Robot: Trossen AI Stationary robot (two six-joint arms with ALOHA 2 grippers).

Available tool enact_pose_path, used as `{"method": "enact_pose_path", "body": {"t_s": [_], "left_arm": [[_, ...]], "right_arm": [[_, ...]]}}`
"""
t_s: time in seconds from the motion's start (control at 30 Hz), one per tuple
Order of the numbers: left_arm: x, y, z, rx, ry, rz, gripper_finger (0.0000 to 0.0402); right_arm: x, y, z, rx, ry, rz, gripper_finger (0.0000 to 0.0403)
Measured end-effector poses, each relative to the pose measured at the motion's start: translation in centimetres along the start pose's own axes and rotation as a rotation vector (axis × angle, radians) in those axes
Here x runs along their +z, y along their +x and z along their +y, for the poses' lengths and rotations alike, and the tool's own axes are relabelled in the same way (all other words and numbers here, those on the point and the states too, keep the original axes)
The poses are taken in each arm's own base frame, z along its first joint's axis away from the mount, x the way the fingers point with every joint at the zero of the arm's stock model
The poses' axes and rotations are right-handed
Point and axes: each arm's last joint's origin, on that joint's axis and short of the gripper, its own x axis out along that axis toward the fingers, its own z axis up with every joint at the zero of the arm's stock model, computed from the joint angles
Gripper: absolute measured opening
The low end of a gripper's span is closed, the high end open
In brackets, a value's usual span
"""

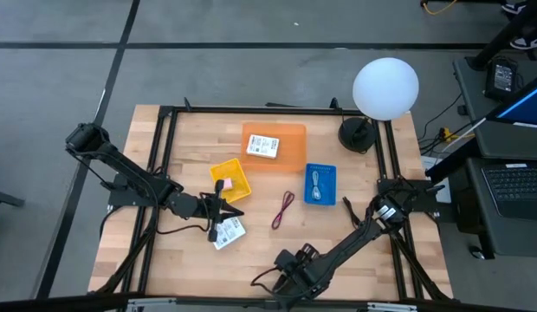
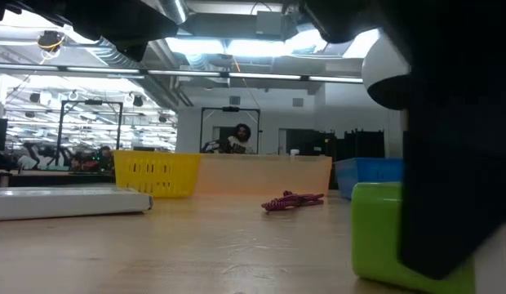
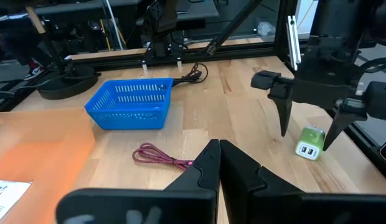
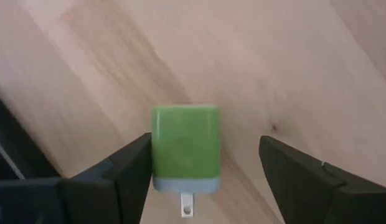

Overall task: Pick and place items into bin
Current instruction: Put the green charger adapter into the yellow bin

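A green block [image 4: 185,143] with a white plug end lies on the wood near the table's front edge. My right gripper [image 4: 205,180] hangs over it, open and pointing down, one finger on each side of it. From the left wrist view the same block [image 3: 310,142] lies between those fingers. My left gripper [image 3: 219,155] is shut and empty at the table's middle left, above a white packet [image 1: 228,230]. A dark red cord [image 1: 283,209] lies at the centre. Another white packet [image 1: 262,146] lies in the orange bin [image 1: 290,156]. My right gripper stands astride the green block from above. One finger [image 4: 134,168] is right beside the block's side [image 4: 157,146], and I cannot tell whether it touches. The other finger [image 4: 292,177] is well clear of the block, which lies flat on the table.
A yellow bin [image 1: 236,178] holds a pink piece [image 1: 220,185]. A blue bin [image 1: 321,171] stands to the right of the cord. A white globe lamp [image 1: 385,87] on a black base [image 1: 357,133] is at the back right. A black frame [image 1: 251,110] edges the table.
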Motion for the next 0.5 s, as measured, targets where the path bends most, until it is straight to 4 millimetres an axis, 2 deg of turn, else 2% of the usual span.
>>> {"method": "enact_pose_path", "body": {"t_s": [0.27,0.5], "left_arm": [[0.00,0.00,0.00,0.000,0.000,0.000,0.0003],[0.00,0.00,0.00,0.000,0.000,0.000,0.0003]], "right_arm": [[-0.02,-0.01,0.01,0.000,-0.070,0.000,0.0264],[-0.02,-0.01,0.02,0.001,-0.102,0.000,0.0203]]}}
